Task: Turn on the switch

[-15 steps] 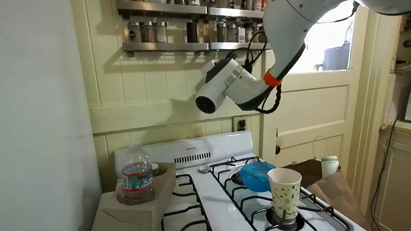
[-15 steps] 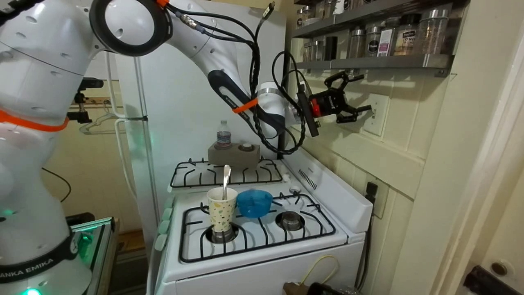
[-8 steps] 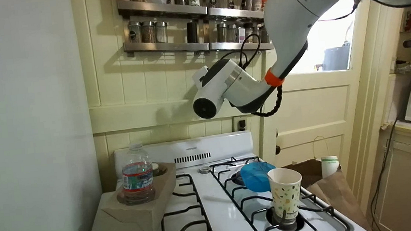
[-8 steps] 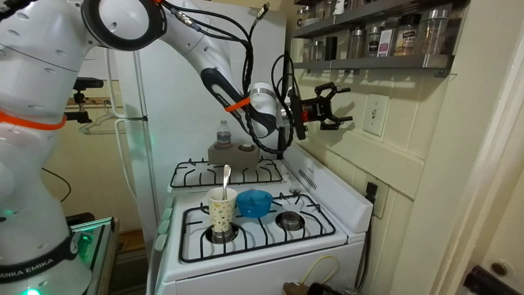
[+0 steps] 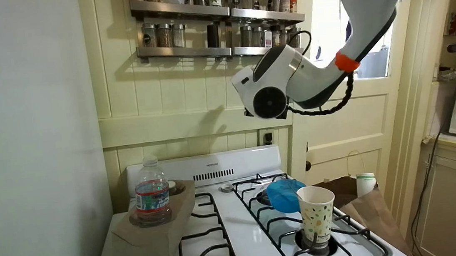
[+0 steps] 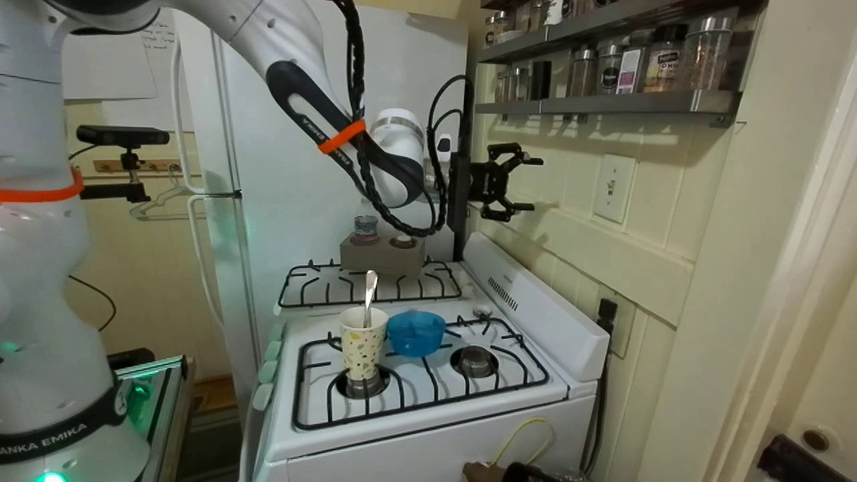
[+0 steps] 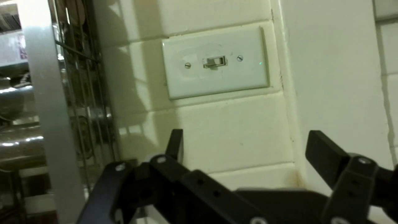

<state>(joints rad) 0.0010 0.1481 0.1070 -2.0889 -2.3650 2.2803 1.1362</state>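
The switch (image 6: 614, 188) is a white upright wall plate with a small toggle, on the cream wall below the spice shelf. In the wrist view the switch (image 7: 186, 81) lies sideways in the upper middle, with a screw on each side of its toggle; I cannot tell which way the toggle is set. My black gripper (image 6: 537, 184) is open and empty, facing the wall at about the switch's height and apart from it. In the wrist view my gripper (image 7: 245, 133) has its fingers wide apart below the plate. In an exterior view the arm's wrist (image 5: 268, 86) hides most of the gripper, and the switch does not show.
A metal spice shelf (image 6: 636, 102) juts out above the switch; its edge (image 7: 56, 109) shows at left in the wrist view. The white stove (image 6: 428, 435) stands below, with a paper cup (image 6: 361, 341), blue bowl (image 6: 416, 333) and boxed bottle (image 5: 153, 198). A plugged outlet (image 6: 622, 325) is lower on the wall.
One second ago a fingertip was in front of the switch's toggle, seeming to reach it. My gripper has since drawn back from the wall, staying open. The switch plate now shows fully.
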